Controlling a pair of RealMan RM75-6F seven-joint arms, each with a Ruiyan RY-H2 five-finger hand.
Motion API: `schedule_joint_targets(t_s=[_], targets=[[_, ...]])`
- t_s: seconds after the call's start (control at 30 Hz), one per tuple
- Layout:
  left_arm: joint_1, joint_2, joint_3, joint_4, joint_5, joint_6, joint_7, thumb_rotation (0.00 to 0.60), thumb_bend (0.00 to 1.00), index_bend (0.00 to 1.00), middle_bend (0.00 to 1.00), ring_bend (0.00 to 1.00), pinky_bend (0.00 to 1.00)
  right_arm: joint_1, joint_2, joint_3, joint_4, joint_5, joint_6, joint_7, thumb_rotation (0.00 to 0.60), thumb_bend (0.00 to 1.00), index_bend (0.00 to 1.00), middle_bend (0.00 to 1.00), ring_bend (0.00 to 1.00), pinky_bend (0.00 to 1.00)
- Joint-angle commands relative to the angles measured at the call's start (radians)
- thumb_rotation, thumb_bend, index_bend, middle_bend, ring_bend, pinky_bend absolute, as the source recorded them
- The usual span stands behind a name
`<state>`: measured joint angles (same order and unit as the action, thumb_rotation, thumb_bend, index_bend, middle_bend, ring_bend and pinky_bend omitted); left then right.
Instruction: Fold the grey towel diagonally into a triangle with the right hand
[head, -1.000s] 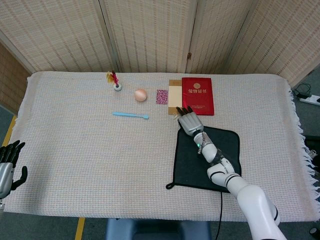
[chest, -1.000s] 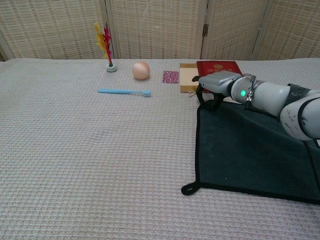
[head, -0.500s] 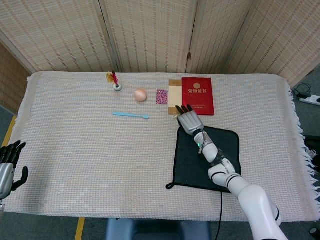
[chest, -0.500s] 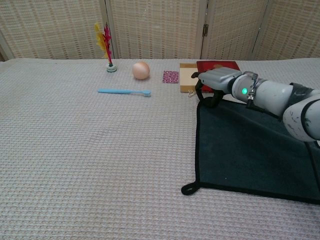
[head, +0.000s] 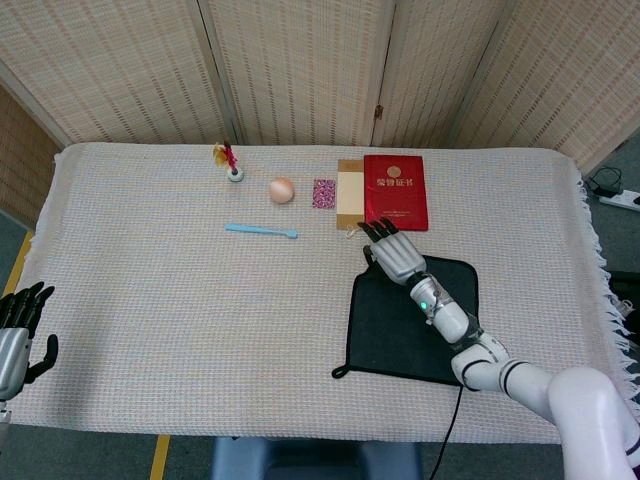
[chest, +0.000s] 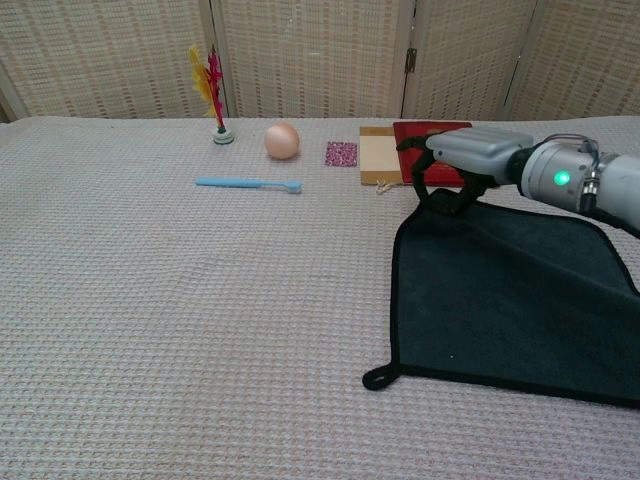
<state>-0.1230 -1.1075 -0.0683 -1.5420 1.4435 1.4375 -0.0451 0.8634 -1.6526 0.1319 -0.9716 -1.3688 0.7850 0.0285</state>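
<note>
The grey towel (head: 405, 325) lies flat at the table's front right, with a small hanging loop (chest: 378, 378) at its near left corner. My right hand (head: 393, 252) sits at the towel's far left corner, palm down. In the chest view its fingers (chest: 440, 190) curl down around that corner, which is raised a little off the cloth and pulled rightwards; the right hand (chest: 478, 158) pinches it. The rest of the towel (chest: 510, 300) stays spread. My left hand (head: 17, 335) hangs beyond the table's front left edge with fingers apart, holding nothing.
Just behind the right hand lie a red booklet (head: 396, 190) and a tan board (head: 350, 193). Further left are a pink patterned square (head: 325, 192), a peach ball (head: 282, 190), a blue toothbrush (head: 262, 231) and a feather shuttlecock (head: 230, 163).
The right hand has shifted right and slightly nearer, drawing the towel's far left corner up and inward. The forearm has swung out to the right. The left hand has barely moved.
</note>
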Motion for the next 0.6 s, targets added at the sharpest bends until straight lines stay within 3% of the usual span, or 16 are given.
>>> schedule_joint_targets(t_s=[0.03,0.3,0.6], targets=[[-0.001,-0.003,0.002,-0.001,0.002,-0.002,0.006,0.6,0.65,0.0,0.06,0.0,0.0,-0.135,0.228,-0.101,-0.291,-0.032,0.094,-0.108,0.6,0.52,0.71,0.08,0.04,0.0],[-0.006,-0.018,0.012,-0.008,0.014,-0.007,0.039,0.6,0.65,0.0,0.06,0.0,0.0,-0.25,0.4,-0.206,-0.51,-0.069,0.172,-0.191,0.6,0.52,0.71,0.08,0.05,0.0],[-0.003,-0.021,0.019,-0.018,0.028,0.002,0.055,0.6,0.65,0.0,0.06,0.0,0.0,-0.332,0.463,-0.298,-0.579,-0.153,0.215,-0.183,0.6,0.52,0.71,0.08,0.05,0.0]])
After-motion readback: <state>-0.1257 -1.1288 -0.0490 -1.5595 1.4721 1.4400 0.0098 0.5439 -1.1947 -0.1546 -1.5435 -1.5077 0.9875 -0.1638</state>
